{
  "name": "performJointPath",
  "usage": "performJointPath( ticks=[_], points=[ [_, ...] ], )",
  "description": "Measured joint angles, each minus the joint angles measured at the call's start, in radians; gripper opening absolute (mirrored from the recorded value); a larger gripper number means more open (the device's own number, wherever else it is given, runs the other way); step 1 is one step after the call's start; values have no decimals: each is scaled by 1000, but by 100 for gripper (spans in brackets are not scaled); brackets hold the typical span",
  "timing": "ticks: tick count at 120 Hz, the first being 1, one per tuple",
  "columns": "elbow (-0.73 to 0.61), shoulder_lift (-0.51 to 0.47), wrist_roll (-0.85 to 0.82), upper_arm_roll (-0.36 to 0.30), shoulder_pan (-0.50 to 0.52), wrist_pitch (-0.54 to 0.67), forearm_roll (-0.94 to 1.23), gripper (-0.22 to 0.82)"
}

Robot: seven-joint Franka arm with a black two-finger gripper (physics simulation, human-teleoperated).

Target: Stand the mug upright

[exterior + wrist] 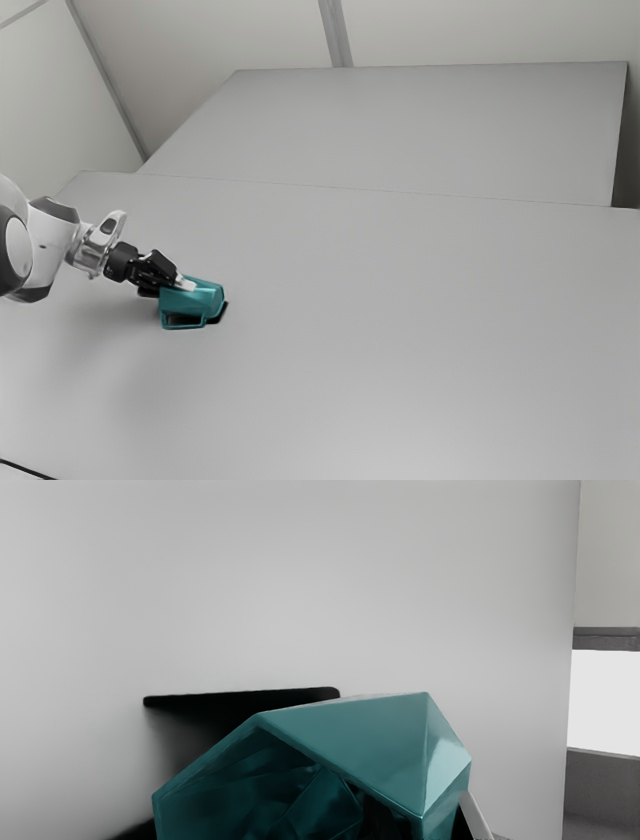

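The black gripper reaches down to the teal mug in the exterior view, a pale fingertip lying against the mug's upper side. The mug is tipped over, its handle toward the exterior view's bottom. In the wrist view the faceted mug turns its open mouth to the hand. There the gripper is shut on the mug's wall, a dark finger inside the mouth and the other along the outside. Most of both fingers is hidden by the mug.
The wide grey table extends around the mug. A dark shadow lies beside the mug on the tabletop. Behind the table stands another grey surface, with pale walls beyond. A black cable shows at the exterior view's lower left corner.
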Motion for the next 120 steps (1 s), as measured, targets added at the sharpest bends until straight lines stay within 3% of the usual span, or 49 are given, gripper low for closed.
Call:
performJointPath(
  ticks=[47,76,93,120],
  points=[
    [-1,-21,-5,-8,-10,-78,-86,-17],
    [60,-108,-29,-78,-45,-98,-118,-18],
    [98,-217,-60,-140,-76,-34,33,-18],
    [107,-286,-128,-252,-171,157,438,-18]
  ],
)
